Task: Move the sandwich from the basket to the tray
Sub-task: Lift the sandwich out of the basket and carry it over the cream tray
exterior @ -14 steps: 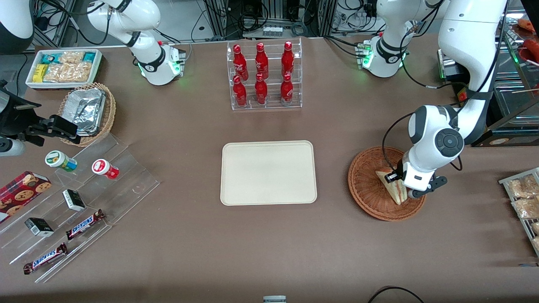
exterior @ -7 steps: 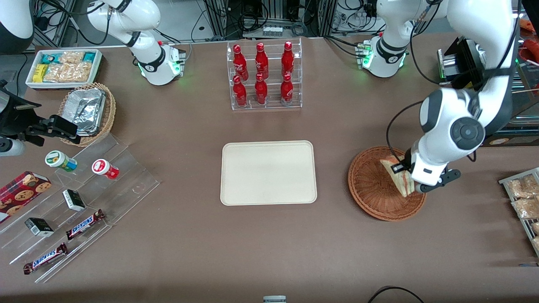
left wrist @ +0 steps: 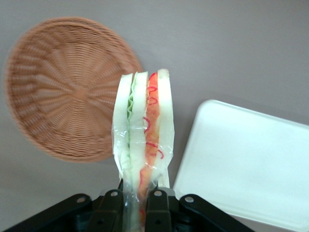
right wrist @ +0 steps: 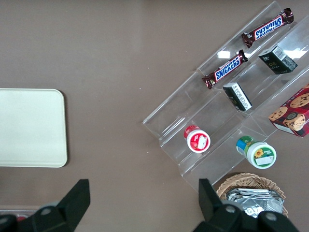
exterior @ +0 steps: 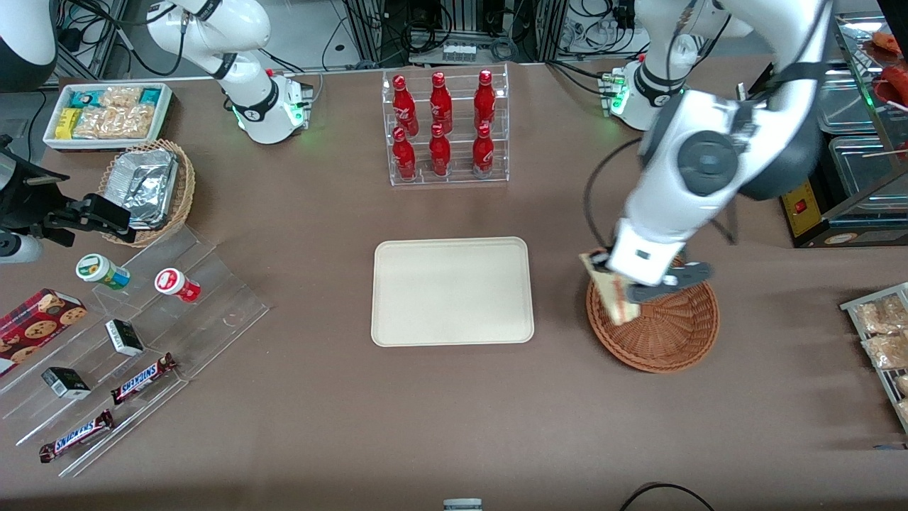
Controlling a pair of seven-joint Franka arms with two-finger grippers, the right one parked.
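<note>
The gripper [exterior: 616, 292] clamps the sandwich [exterior: 611, 294] – base hidden between its fingers [left wrist: 112, 205] – over the basket [exterior: 663, 337] rim at nine o'clock; bare tabletop separates it from the tray [exterior: 452, 291].

Brown table [exterior: 440, 419], cable-strewn equipment racks [exterior: 454, 28]

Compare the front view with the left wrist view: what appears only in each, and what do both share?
Only the front view shows the bottle rack, the foil-tray basket, the snack bin and the stepped acrylic stand. Only the left wrist view shows the sandwich's cut edge, with green and red filling under clear wrap, and the pincer shut on its narrow end. Both show the sandwich lifted clear above the basket, the basket with nothing in it, and the bare tray.
</note>
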